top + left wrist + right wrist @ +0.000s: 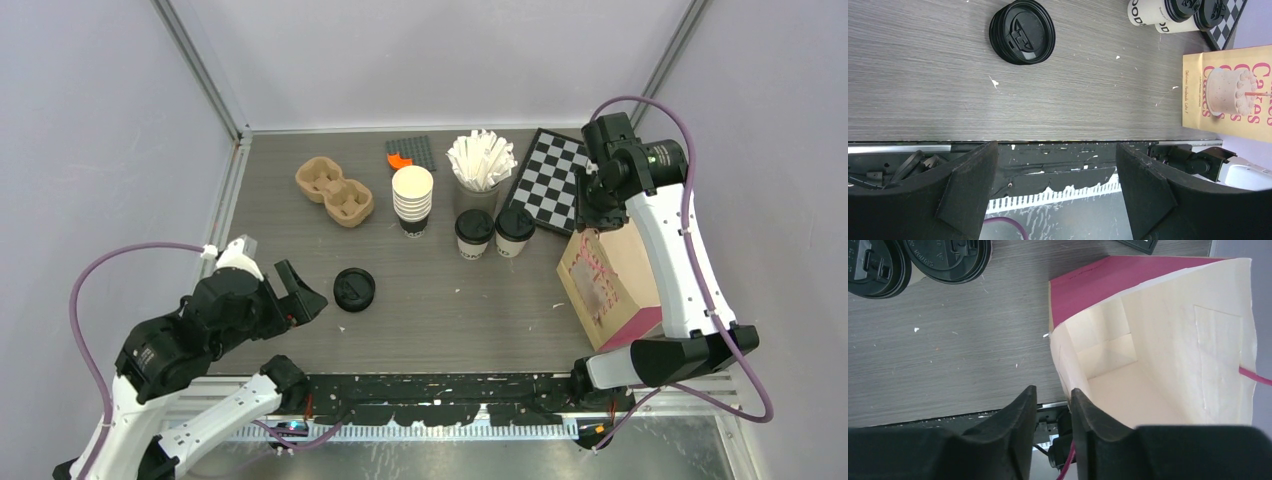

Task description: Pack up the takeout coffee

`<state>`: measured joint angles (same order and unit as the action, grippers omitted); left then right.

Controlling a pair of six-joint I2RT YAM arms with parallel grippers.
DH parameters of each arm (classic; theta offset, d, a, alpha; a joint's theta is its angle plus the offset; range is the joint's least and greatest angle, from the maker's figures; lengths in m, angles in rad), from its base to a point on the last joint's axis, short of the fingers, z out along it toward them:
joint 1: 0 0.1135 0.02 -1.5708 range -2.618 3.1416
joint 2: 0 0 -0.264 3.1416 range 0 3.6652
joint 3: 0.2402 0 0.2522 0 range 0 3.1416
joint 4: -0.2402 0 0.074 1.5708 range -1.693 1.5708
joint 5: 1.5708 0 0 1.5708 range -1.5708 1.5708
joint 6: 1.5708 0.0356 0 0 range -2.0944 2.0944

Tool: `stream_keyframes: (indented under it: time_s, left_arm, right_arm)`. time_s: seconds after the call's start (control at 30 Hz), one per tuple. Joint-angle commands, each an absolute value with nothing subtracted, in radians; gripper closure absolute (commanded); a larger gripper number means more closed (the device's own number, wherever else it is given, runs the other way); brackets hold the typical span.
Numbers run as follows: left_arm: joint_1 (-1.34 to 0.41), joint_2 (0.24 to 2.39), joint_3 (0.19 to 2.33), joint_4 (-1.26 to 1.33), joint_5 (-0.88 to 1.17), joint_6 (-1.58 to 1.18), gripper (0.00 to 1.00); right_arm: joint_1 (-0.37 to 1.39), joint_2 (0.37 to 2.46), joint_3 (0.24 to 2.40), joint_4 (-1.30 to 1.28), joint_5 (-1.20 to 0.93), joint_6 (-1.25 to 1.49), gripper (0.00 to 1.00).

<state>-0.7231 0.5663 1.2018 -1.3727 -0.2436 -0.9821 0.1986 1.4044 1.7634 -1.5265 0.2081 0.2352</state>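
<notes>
Overhead view of a grey wood-grain bench [450, 320] with two robot arms mounted at its near edge. Just off the bench's centre, toward 2 o'clock, one takeout coffee [474, 232] and a second takeout coffee [514, 230] stand upright side by side. They are cream cups with black lids on, close enough to look as if they touch. Both are on the bench, outside the paper bag [610, 285], which sits at 4 o'clock near the right edge. The cups are at the bag's 10 o'clock.

The bag is tan with a cake picture on its face and a magenta side. Its mouth gapes open toward the right wrist camera, showing a cream interior.

The right claw [1053, 394] hangs at the bag's rim. Its fingers stand close together with a narrow gap, and the rim meets the tip of one finger. The paper is not pinched.

The left claw [1055, 150] is at 8 o'clock, spread wide and holding nothing, by the bench's near edge. A stack of loose black lids [354, 289] lies flat near it, toward the centre.

Along the far side are a cardboard cup carrier [334, 190] at 10 o'clock, a stack of lidless cream cups [412, 198] at 11, a holder of white stirrers [481, 160] at 12, and a checkerboard [550, 180] at 1 o'clock.
</notes>
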Motion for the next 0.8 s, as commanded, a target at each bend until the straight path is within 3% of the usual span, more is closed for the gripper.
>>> stream_keyframes:
  time_s: [0.0, 0.1, 0.17, 0.57, 0.77]
  left_arm:
    - [-0.718, 0.58, 1.192, -1.31, -0.252, -0.958, 0.12]
    - [-0.718, 0.579, 1.188, -1.304, -0.259, -0.963, 0.11]
    - [-0.718, 0.577, 1.187, -1.302, -0.259, -0.971, 0.11]
    - [-0.718, 0.543, 1.243, -1.409, -0.391, -1.004, 0.11]
    - [-0.718, 0.525, 1.239, -1.406, -0.417, -0.984, 0.11]
  right_arm:
    - [0.193, 1.377, 1.789, -1.514, 0.226, 0.186, 0.74]
    - [0.194, 1.372, 1.812, -1.529, 0.179, 0.193, 0.94]
    - [0.194, 1.373, 1.823, -1.55, 0.147, 0.204, 0.99]
    - [0.196, 1.347, 1.873, -1.697, 0.056, 0.306, 0.99]
    - [0.21, 1.283, 1.811, -1.701, -0.168, 0.308, 0.99]
